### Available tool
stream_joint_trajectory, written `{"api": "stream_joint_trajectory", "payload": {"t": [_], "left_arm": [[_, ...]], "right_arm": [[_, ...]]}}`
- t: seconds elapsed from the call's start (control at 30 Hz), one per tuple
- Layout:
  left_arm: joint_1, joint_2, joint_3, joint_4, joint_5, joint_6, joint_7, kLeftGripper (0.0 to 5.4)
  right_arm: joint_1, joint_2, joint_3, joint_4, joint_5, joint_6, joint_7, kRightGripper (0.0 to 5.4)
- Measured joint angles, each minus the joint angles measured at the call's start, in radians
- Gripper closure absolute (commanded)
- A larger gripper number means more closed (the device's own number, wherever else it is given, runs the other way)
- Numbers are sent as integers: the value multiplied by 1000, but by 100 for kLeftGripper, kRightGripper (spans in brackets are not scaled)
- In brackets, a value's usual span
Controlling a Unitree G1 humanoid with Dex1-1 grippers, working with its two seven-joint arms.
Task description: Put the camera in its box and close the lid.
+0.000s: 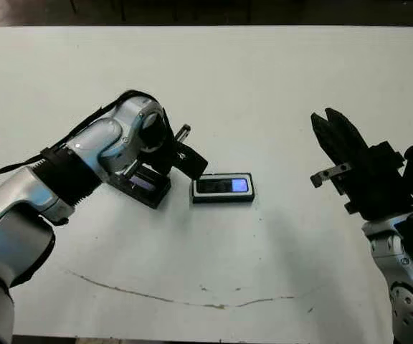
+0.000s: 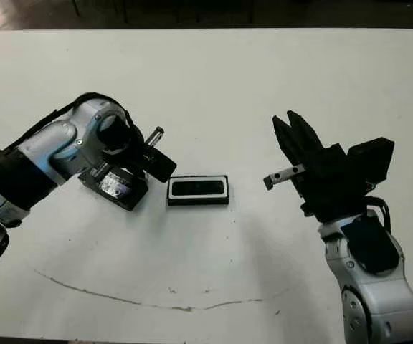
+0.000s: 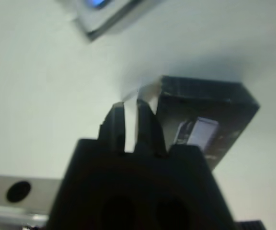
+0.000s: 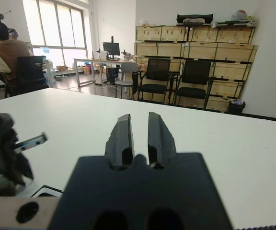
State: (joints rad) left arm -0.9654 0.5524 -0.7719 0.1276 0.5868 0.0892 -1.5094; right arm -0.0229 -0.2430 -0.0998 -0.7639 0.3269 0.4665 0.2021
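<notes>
Left of centre on the table [image 1: 278, 79], the lid [image 1: 146, 188] lies under the left gripper [image 3: 131, 109], just beside the box [image 1: 221, 199] and not touching it. The camera [image 1: 223, 186] already lies flat inside the box, its bluish patch at the end away from the lid, so only the closing looks left to do.

The left gripper's fingers are pressed nearly together at one corner of the lid. In the blurred wrist view they seem to pinch nothing, though I cannot rule out a thin edge caught between them. The right gripper [image 4: 139, 120] hangs well apart to the right, lifted off the table, its fingers drawn together on nothing.

The lid is likely light, stiff card or plastic with a glossy face, so it may skid on the smooth table rather than lift. A pinch across its short sides or over one long edge should hold best. The box is light too and will probably slide if nudged, so the lid should come down squarely.
</notes>
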Motion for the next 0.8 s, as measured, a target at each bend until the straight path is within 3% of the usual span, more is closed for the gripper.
{"api": "stream_joint_trajectory", "payload": {"t": [0.13, 0.37, 0.53, 0.8], "left_arm": [[64, 51, 15, -150, -6, 48, -59, 540], [72, 180, -75, -364, -146, 272, -100, 540], [64, 241, -89, -407, -232, 218, -100, 540], [71, 307, -113, -370, -219, 215, -101, 540]], "right_arm": [[-8, -1, -1, 14, 9, -2, 5, 537], [-16, -3, -3, 22, 12, -8, 5, 537], [-21, -5, -3, 22, 12, -9, 5, 537], [-20, -11, -12, 27, 13, -14, 14, 537]]}}
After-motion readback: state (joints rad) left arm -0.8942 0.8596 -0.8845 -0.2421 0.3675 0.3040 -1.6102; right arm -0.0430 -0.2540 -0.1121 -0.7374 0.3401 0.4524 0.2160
